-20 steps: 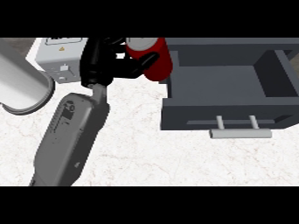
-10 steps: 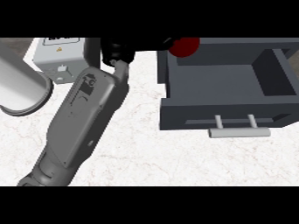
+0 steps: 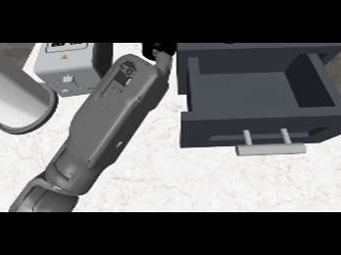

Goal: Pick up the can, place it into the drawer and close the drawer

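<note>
The can barely shows: only a thin red sliver (image 3: 229,43) at the top edge of the view, just above the back wall of the drawer (image 3: 261,127), could be it, and I cannot tell whether it is held, resting, or something else. The inside of the drawer looks bare grey, so, as a judgement, the can is not yet placed. The drawer stands pulled out, its handle (image 3: 270,148) toward the near side, so closing it is not done either.

One grey forearm (image 3: 107,124) reaches up the view beside the drawer's left wall. Only a small black part of its robot hand (image 3: 161,54) shows at the top; whether its fingers are open or curled round anything cannot be told, nor which arm it is. No other robot hand shows.

To the left on the marbled bench (image 3: 203,184) stands a grey box (image 3: 67,67) with a dark label and small symbols; none of the writing can be read. A pale cylinder (image 3: 11,97) lies at the left edge.
</note>
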